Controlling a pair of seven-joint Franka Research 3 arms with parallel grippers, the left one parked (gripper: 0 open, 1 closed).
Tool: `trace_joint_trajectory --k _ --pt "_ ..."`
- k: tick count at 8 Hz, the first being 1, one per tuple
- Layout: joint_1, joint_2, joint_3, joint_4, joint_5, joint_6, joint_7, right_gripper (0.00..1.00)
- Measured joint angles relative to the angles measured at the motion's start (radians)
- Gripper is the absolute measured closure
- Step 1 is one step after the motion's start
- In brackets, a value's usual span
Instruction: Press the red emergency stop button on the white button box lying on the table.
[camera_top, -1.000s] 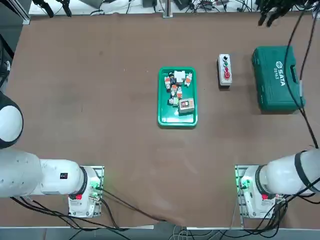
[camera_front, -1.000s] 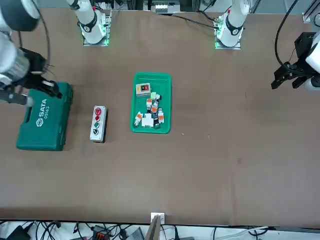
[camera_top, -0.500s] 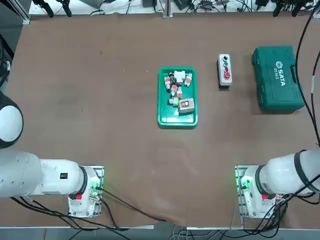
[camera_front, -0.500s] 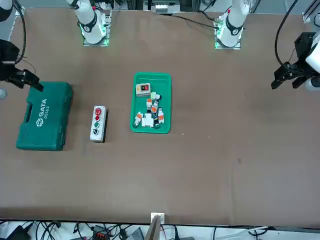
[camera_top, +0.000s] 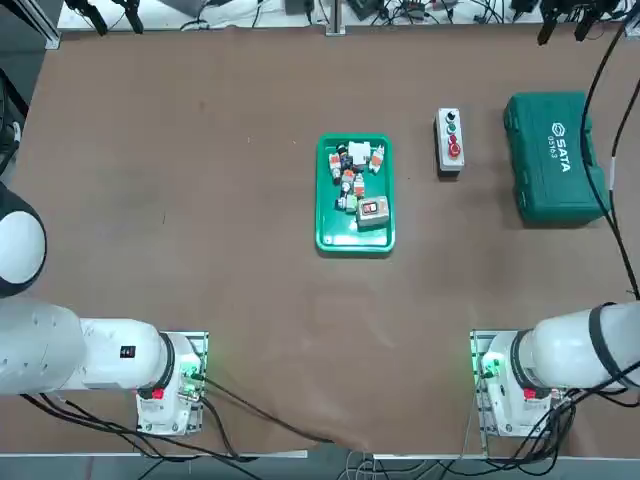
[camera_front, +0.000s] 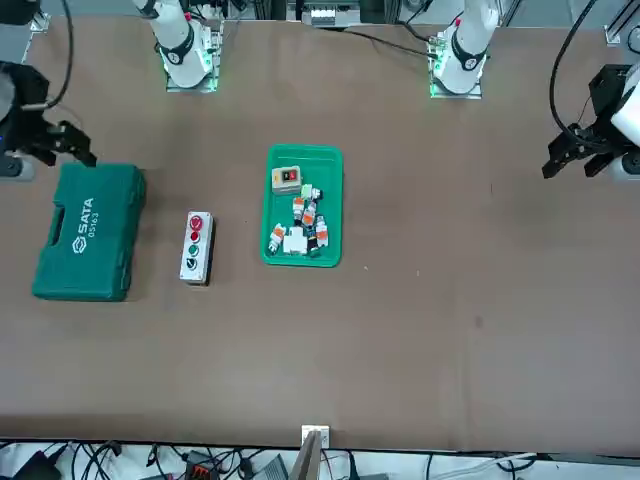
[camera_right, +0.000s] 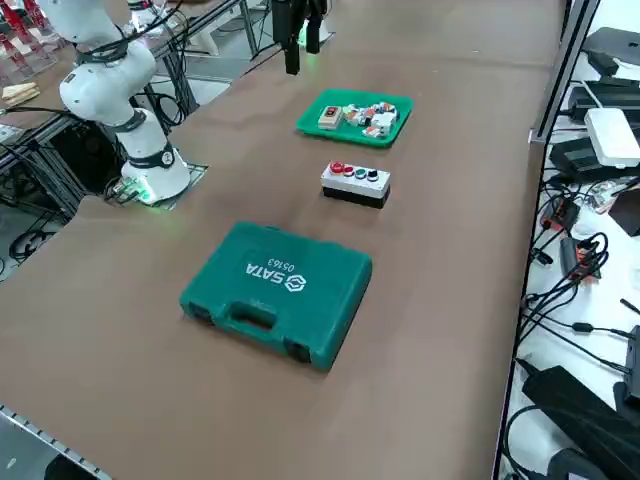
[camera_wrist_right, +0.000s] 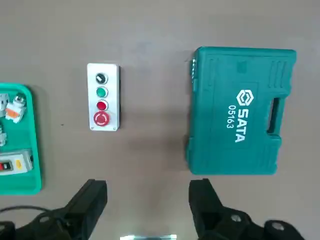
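Right gripper (camera_wrist_right: 148, 184): one, raised above the table (camera_wrist_right: 150, 30), clear of the button box; pincer empty, fingers now spread wide, where a second ago they stood closer together.
White button box (camera_wrist_right: 114, 82): one, unmoved, between green tray (camera_wrist_right: 20, 186) and green case (camera_wrist_right: 235, 155).
Red emergency stop button (camera_wrist_right: 101, 118): one, at the box's end, untouched.
Remark: the press is still to come; closing the fingers would probably make a better pressing tip.

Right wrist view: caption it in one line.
Open right gripper above the table, button box and green case.
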Motion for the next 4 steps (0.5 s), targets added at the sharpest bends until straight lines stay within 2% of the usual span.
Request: trace_joint_trajectory --k 4 --pt "0.009 -0.019 0.0 -0.021 0.008 0.0 0.0 0.0"
